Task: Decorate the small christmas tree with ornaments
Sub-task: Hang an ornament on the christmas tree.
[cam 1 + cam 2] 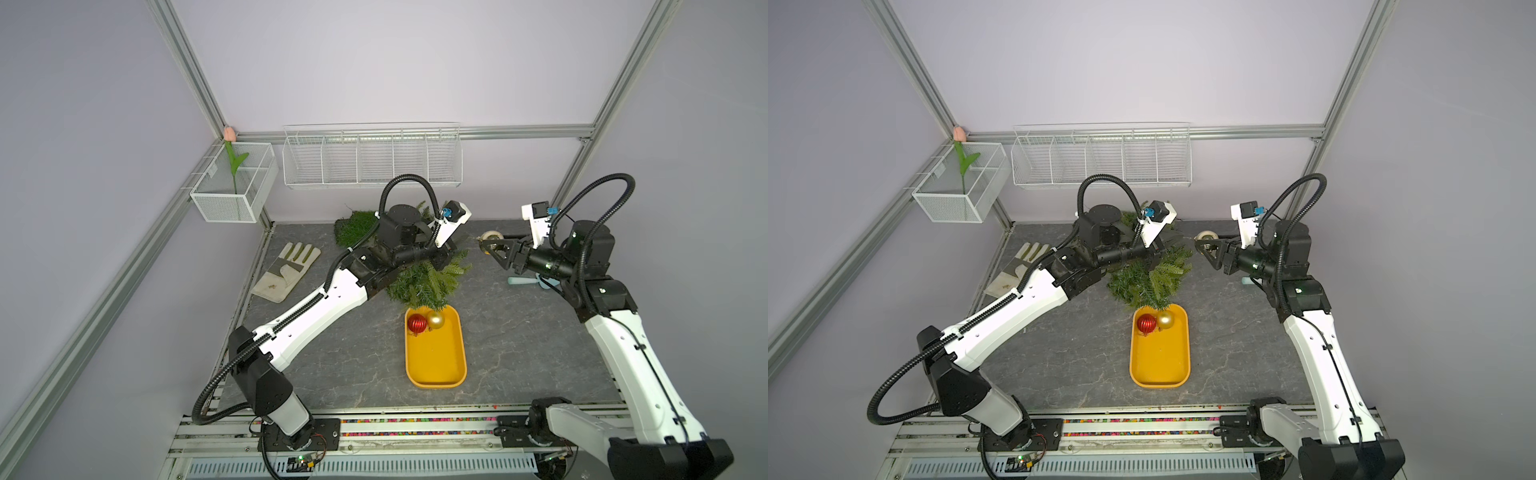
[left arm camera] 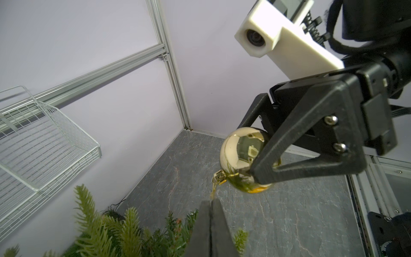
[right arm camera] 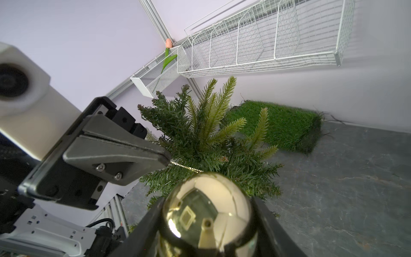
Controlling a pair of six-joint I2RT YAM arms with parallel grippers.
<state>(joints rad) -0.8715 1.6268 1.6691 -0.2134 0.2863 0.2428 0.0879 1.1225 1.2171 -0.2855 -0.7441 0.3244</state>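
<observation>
The small christmas tree [image 1: 428,282] stood at the far middle of the gray table [image 1: 519,332], just past the far end of the yellow tray [image 1: 434,384]. The red ornament [image 1: 417,323] and the matte gold ornament [image 1: 436,319] lay side by side in the tray's far end. The right gripper [image 1: 491,246] squeezed the shiny pale gold ornament [image 3: 209,200] between its jaws, up in the air just right of the tree. The left gripper [image 3: 164,159] reached over the tree, its jaws pressed tight together on the ball's thin gold string [image 3: 186,167]. A green turf mat [image 3: 278,124] lay behind the tree, by the far wall.
</observation>
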